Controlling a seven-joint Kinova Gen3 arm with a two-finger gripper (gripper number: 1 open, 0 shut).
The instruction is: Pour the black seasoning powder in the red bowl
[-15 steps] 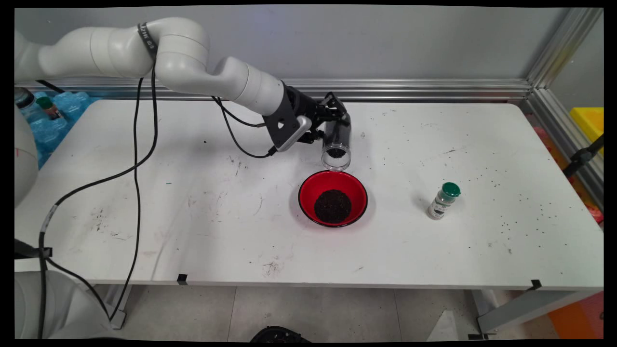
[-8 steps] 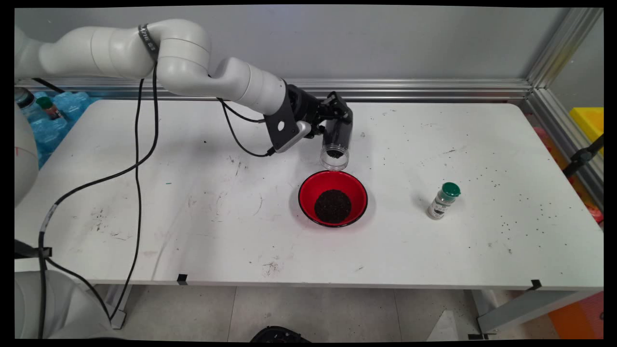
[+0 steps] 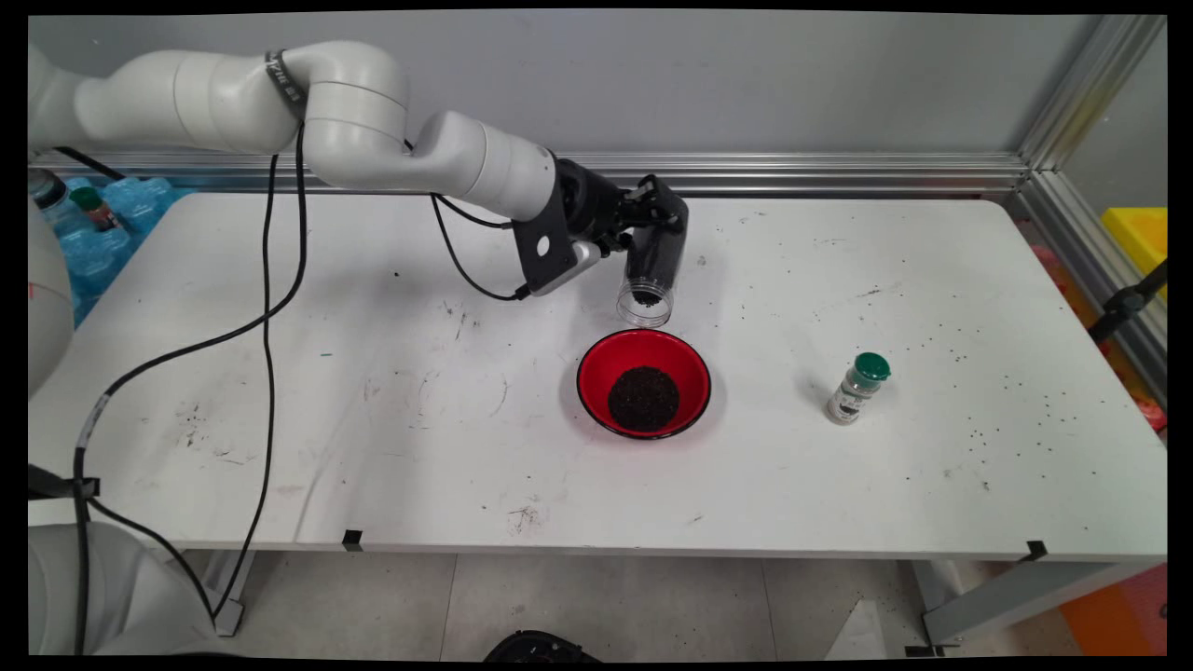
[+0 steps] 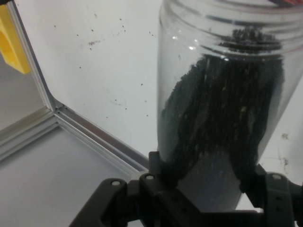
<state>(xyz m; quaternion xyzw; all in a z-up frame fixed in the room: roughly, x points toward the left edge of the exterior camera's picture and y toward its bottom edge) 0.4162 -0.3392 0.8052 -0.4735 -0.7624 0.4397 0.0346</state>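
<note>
The main view looks down from above the near side of the table [image 3: 373,447], facing the back wall, set well back. The hand view rides on my hand, looking along my gripper [image 4: 208,182], very close to the clear jar [image 4: 227,94]. Both views share the jar [image 3: 650,270] and table [image 4: 94,71].

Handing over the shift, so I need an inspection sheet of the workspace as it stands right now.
Surface: white table, scuffed, dark specks scattered at right.
Things: clear jar of dark grains, tilted mouth-down above the far rim of the red bowl; bowl holds a dark pile.
Clutter: green-capped shaker, upright, right of bowl.
Gripper: gripper shut on the jar.
Cables: black cables hanging from the arm across the table's left.
Surroundings: aluminium rail, grey wall, yellow bin.
</note>
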